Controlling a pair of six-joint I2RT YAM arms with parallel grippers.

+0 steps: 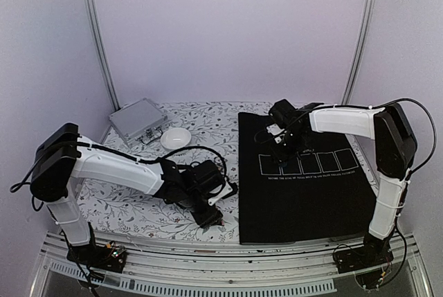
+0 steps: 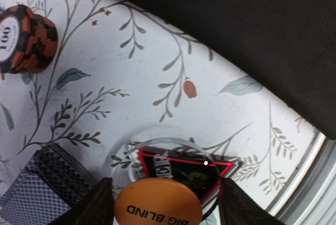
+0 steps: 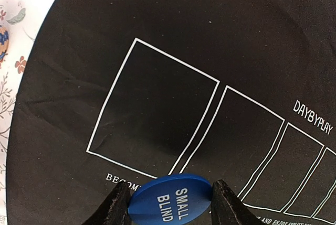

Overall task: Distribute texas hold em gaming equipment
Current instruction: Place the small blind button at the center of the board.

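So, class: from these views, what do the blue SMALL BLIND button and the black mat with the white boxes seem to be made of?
The blue SMALL BLIND button is probably moulded plastic: smooth matt face, clean round edge, crisp white lettering. The black mat looks like thin fabric or felt: dull, non-reflective, with soft creases and white printed outlines.

button [image 3: 170, 201] above mat [image 3: 157, 52], bowl [image 1: 176, 138] right of case [image 1: 138, 120]

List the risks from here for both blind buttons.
1. The left tool flanks the orange BIG BLIND button with a gap on one side. Closing off-centre might push it towards the cards beside it.
2. The right tool pinches the blue SMALL BLIND button by its edges above the black mat. A thin disc held this way could slip out.
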